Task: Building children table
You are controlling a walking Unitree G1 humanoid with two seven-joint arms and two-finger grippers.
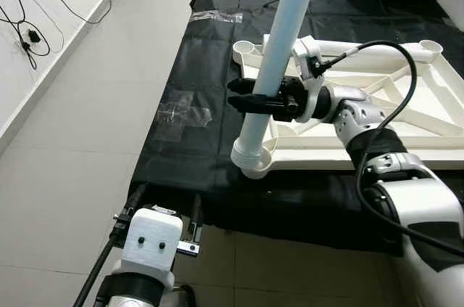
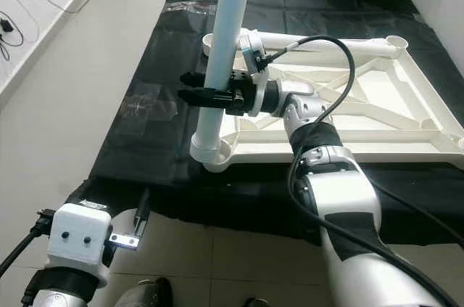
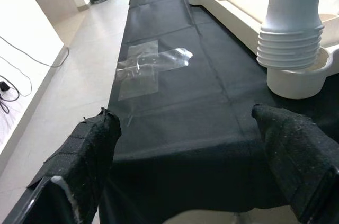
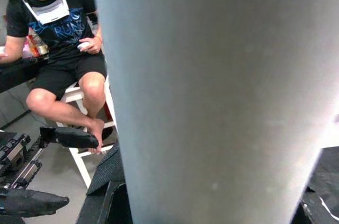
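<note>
A white child's table top (image 1: pixel 406 156) lies upside down on a black cloth (image 1: pixel 196 89). A pale blue table leg (image 1: pixel 279 46) stands tilted, and its ribbed lower end (image 3: pixel 290 49) is just above the near-left corner socket (image 1: pixel 254 160). My right gripper (image 1: pixel 246 95) is shut on the leg about a third of the way up, one black finger on each side. The leg's surface (image 4: pixel 212 102) is right in front of the right wrist camera. My left gripper (image 1: pixel 167 202) hangs low at the cloth's near edge, open, with its fingers (image 3: pixel 87 155) wide apart and nothing between them.
Two more corner sockets (image 1: pixel 245 48) (image 1: pixel 431 47) stand along the top's far side. Patches of clear tape (image 1: pixel 185 111) stick to the cloth. Tiled floor (image 1: pixel 72 140) lies to the left, with cables (image 1: pixel 25 31) by the wall. A person (image 4: pixel 58 38) sits on a stool.
</note>
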